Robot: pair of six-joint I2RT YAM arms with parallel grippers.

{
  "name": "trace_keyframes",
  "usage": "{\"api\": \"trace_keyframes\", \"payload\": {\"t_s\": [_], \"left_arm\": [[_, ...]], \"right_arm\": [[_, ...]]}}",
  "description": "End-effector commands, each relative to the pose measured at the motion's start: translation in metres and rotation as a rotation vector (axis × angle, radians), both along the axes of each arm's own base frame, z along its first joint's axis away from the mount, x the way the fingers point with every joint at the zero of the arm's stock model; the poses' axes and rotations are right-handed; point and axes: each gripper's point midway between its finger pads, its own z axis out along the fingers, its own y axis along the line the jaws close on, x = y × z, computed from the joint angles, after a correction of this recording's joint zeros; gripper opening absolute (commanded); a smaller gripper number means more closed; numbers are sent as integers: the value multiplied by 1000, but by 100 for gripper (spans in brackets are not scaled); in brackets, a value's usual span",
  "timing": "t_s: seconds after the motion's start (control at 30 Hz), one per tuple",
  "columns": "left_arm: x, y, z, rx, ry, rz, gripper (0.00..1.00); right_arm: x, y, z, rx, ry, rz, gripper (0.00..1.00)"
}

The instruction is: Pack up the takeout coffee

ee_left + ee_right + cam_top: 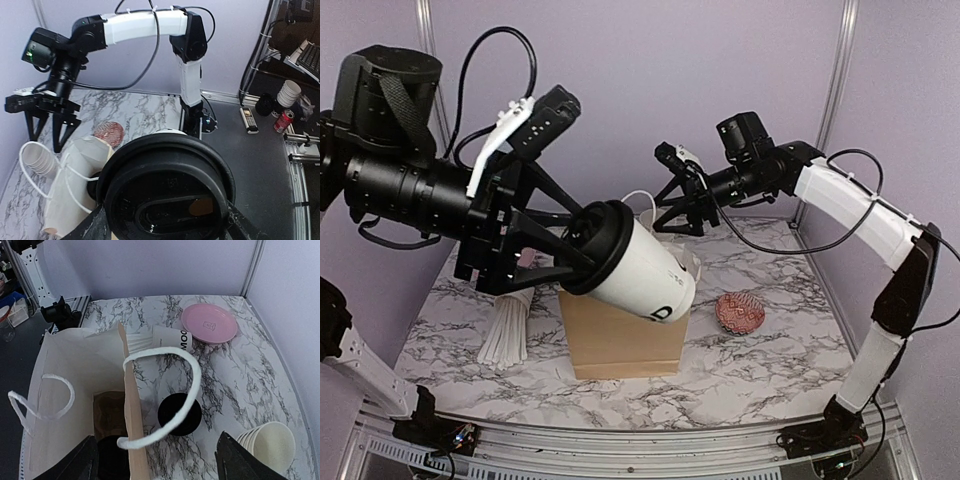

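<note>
Coffee cup (pixel 645 280), tilted above the brown bag (pixel 620 345), gripped by the left hand (pixel 582 250).
The right hand (pixel 682 222) hangs open beyond the bag. Paper walls look light and crushable; the stiff lid rim seems the safest hold.

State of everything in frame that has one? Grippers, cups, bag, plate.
brown bag: upright, mouth open
left gripper: shut on held coffee cup
held coffee cup: lidded, tipped sideways above the brown bag
right gripper: open, empty, above the brown bag
second coffee cup: lidded, upright on the table beside the bag
straw cup: lying on its side
pink plate: flat, empty
</note>
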Motion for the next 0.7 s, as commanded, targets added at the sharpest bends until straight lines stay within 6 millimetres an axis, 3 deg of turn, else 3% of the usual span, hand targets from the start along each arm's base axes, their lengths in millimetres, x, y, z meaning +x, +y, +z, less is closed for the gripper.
{"api": "trace_keyframes", "payload": {"t_s": [0.0, 0.1, 0.23, 0.3, 0.43, 0.53, 0.67], "left_arm": [[43, 41, -6, 70, -82, 240, 67], [65, 61, -11, 102, -105, 351, 66], [89, 87, -10, 111, -137, 497, 65], [99, 98, -12, 119, -143, 558, 65], [108, 94, -29, 170, -134, 588, 64], [106, 74, -51, 229, -108, 533, 64], [103, 46, -87, 315, -66, 467, 62]], "right_arm": [[-12, 32, 8, 18, 86, 81, 77], [-15, 48, 2, 3, 112, 94, 64], [-11, 48, 3, -10, 91, 58, 24], [-13, 42, 9, -11, 61, 45, 10], [-29, 30, 30, 16, 18, 52, 2], [-48, 20, 40, 39, 19, 74, 0], [-81, 7, 39, 66, 58, 149, 0]]}}
